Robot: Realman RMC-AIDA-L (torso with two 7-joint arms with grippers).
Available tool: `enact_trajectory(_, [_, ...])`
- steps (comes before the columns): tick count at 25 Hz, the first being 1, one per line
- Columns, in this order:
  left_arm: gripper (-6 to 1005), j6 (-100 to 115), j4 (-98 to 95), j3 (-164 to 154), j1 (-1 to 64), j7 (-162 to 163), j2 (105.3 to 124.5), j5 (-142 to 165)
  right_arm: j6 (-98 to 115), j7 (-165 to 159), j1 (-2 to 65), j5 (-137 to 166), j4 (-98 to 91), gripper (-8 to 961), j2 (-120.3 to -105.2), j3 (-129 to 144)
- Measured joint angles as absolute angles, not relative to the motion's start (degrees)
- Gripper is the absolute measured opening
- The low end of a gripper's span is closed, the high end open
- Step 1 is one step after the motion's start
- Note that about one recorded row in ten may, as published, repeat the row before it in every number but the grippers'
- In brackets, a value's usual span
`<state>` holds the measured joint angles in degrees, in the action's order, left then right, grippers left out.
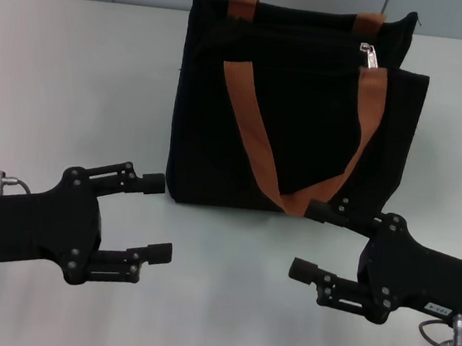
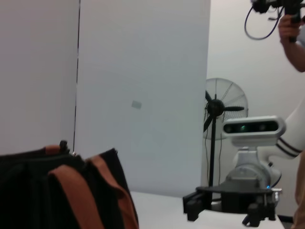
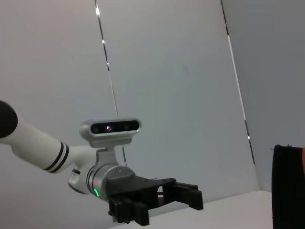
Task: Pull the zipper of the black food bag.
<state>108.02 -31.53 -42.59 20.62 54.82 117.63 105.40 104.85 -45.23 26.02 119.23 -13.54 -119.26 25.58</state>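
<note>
The black food bag stands upright at the back middle of the white table, with two orange-brown handles. Its small silver zipper pull sits on the top zip track toward the right end. My left gripper is open and empty, low on the table in front of the bag's left corner. My right gripper is open and empty in front of the bag's right corner, its upper finger close to the hanging handle loop. The bag's corner also shows in the left wrist view and as an edge in the right wrist view.
The white table stretches to either side of the bag. In the left wrist view the right gripper shows far off, with a standing fan and a person's arm behind. The right wrist view shows the left gripper and its wrist camera.
</note>
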Motion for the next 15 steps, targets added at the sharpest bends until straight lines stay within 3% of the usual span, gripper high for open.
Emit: enact_trajectory(15, [802,106.6,-31.0,-42.6,21.2,54.9,118.6,112.4,102.9,-45.1,25.9,119.5,-14.0,753,-119.43,29.2])
